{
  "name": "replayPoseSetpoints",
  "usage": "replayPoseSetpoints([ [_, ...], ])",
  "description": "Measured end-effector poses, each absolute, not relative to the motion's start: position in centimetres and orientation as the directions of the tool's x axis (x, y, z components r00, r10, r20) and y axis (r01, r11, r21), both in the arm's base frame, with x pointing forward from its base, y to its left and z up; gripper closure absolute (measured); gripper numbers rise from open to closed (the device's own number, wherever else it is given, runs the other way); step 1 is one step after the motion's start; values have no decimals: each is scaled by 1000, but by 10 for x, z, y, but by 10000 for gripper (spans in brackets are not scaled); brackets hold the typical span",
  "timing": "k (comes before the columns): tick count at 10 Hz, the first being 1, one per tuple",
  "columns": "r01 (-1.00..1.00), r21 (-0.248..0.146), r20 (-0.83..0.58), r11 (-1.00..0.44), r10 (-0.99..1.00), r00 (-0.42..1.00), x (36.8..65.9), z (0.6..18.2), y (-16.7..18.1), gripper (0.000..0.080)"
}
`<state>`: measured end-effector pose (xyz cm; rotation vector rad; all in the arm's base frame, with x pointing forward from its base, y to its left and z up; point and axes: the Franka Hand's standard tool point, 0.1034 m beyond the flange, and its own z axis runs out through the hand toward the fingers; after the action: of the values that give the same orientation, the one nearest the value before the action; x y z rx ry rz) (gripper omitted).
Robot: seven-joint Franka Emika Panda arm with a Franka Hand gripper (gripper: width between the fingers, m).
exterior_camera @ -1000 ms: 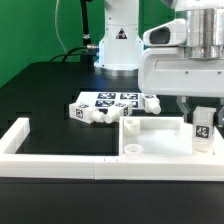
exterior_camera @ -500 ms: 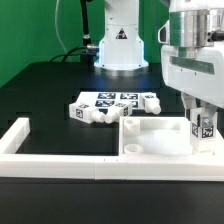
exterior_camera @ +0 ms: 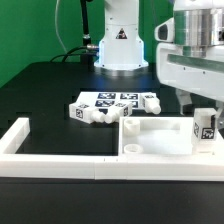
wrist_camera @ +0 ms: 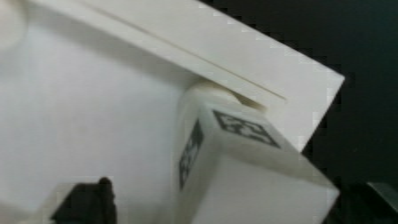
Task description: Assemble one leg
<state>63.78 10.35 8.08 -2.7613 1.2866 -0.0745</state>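
Directly beneath the robot's two-finger gripper (exterior_camera: 205, 112), at the near corner of the large flat white square panel (exterior_camera: 150, 132) toward the exterior view's right, I find the leg (exterior_camera: 205, 126), a stubby white plastic peg carrying a black-and-white square tag. It stands upright, its long axis vertical and in line with the gripper's approach from above. The wrist view shows the same leg (wrist_camera: 240, 160) seated between the two dark fingertips (wrist_camera: 86, 198), its lower end meeting the panel's surface (wrist_camera: 89, 100) at what looks like a corner socket; I cannot confirm whether the peg is fully seated.

The fingers appear open around the leg's upper part, though the gap itself is hidden by the gripper housing in the exterior view and lies at the frame edge in the wrist view. I judge it a release of the leg.

The other loose white tagged legs (exterior_camera: 112, 104) lie in a cluster well apart from the hand, on the black table (exterior_camera: 50, 90).

My judgement: the next move turns on keeping the leg's axis square to the panel while turning or pressing it home.
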Motion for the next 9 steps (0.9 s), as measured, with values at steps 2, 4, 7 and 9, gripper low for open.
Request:
replayPoseSetpoints([
  [2,-658,-94,1,-747,-661,750,635,80,106,154],
  [4,-520,-89,19,-850,-523,852,635,79,104,151],
  [7,-269,-46,54,-962,-271,961,638,79,111,150],
  [9,-313,-48,51,-949,-315,948,638,79,110,274],
])
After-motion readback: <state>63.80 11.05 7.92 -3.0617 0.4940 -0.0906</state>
